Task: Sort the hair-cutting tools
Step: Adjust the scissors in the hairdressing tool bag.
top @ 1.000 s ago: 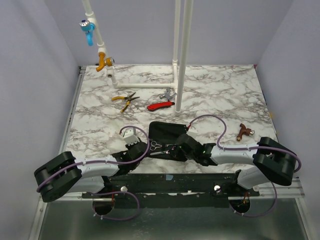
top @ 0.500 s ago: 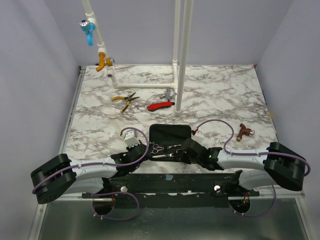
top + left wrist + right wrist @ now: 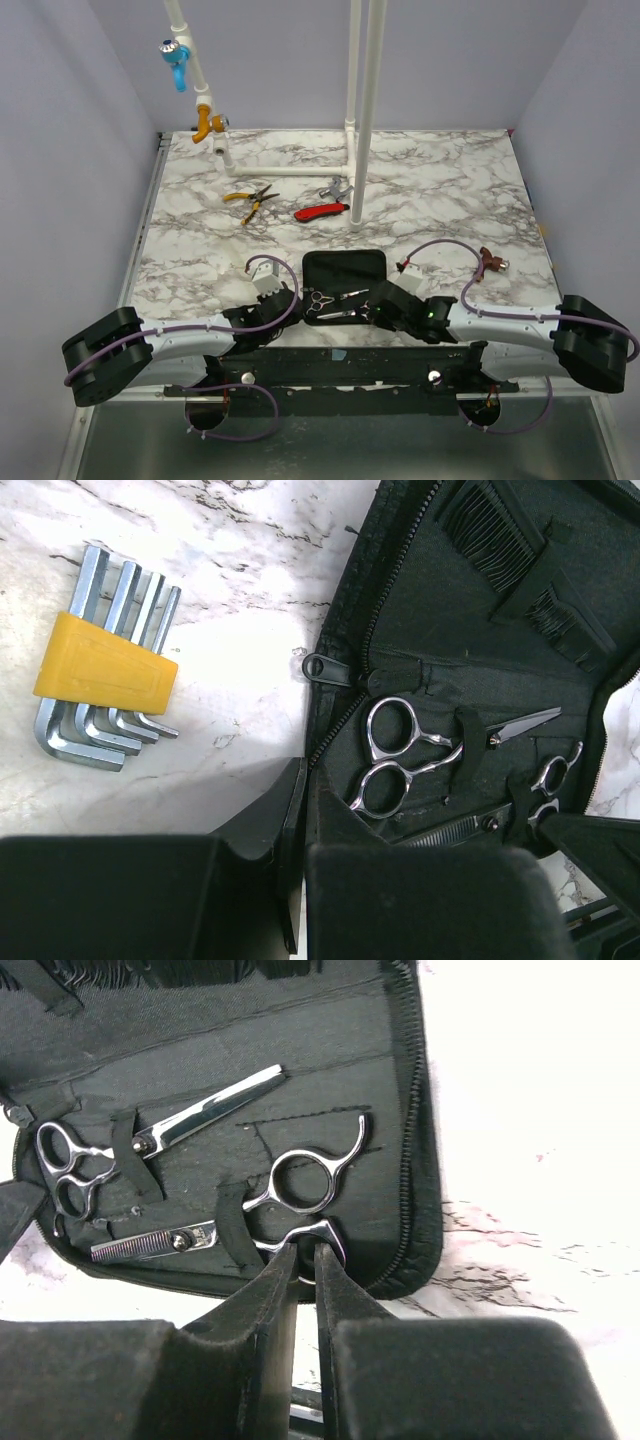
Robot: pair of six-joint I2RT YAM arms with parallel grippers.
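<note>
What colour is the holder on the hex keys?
Yellow holder, clearest in the left wrist view.

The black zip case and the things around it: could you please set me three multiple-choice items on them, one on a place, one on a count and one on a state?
1. Where do the hex keys lie relative to the case?
A) inside it
B) beside it, on the marble table
C) on top of it

2. How many pairs of scissors sit in the case?
A) one
B) four
C) two

3. What is the right gripper doing?
A) pinching a finger ring of the thinning shears
B) hanging wide open above the table
C) holding the hex keys

Answers:
1 B, the left wrist view shows them on bare marble outside the case's zip edge.
2 C, the plain scissors and the thinning shears lie under its straps.
3 A, its fingers are shut on the shears' lower ring.
</note>
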